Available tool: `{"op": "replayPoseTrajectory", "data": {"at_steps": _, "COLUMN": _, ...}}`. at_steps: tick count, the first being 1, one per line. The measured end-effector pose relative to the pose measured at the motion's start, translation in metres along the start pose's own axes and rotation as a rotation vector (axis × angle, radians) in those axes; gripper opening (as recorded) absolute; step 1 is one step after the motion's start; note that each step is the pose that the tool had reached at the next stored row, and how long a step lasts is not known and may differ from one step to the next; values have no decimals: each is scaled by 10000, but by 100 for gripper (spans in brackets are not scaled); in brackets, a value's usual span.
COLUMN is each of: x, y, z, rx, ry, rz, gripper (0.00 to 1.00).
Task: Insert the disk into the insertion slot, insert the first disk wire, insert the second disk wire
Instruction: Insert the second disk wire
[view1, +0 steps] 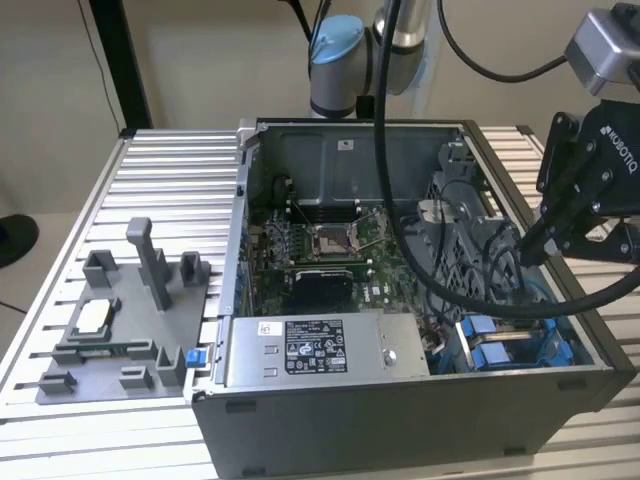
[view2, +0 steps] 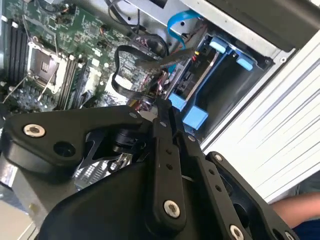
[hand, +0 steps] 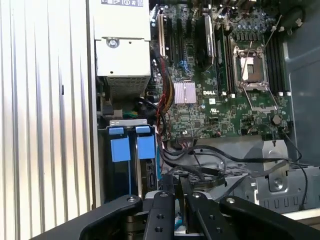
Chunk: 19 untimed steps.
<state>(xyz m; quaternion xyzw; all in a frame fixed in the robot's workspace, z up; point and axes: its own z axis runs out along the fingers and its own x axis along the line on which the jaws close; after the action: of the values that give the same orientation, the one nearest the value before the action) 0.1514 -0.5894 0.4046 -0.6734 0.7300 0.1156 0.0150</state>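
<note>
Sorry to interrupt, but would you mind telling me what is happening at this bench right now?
A robot arm is working inside an open computer case that lies on its side on a slotted aluminium table. Its gripper is down at the grey drive cage, among the black cables that run across it and beside the blue drive carriers in the case's corner. A grey fixture tray sits on the table, to the exterior view's left of the case.
</note>
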Motion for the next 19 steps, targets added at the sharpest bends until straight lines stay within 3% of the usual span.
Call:
{"op": "replayPoseTrajectory", "data": {"at_steps": 3, "x": 6, "y": 49, "z": 14, "rx": 251, "ry": 136, "rz": -25, "gripper": 0}}
{"op": "replayPoseTrajectory", "data": {"at_steps": 11, "x": 26, "y": 202, "z": 64, "rx": 1132, "ry": 359, "rz": -149, "gripper": 0}}
{"op": "replayPoseTrajectory", "data": {"at_steps": 16, "x": 39, "y": 297, "z": 101, "rx": 1558, "ry": 492, "rz": -205, "gripper": 0}}
{"op": "replayPoseTrajectory", "data": {"at_steps": 19, "x": 46, "y": 338, "z": 124, "rx": 1751, "ry": 575, "rz": -230, "gripper": 0}}
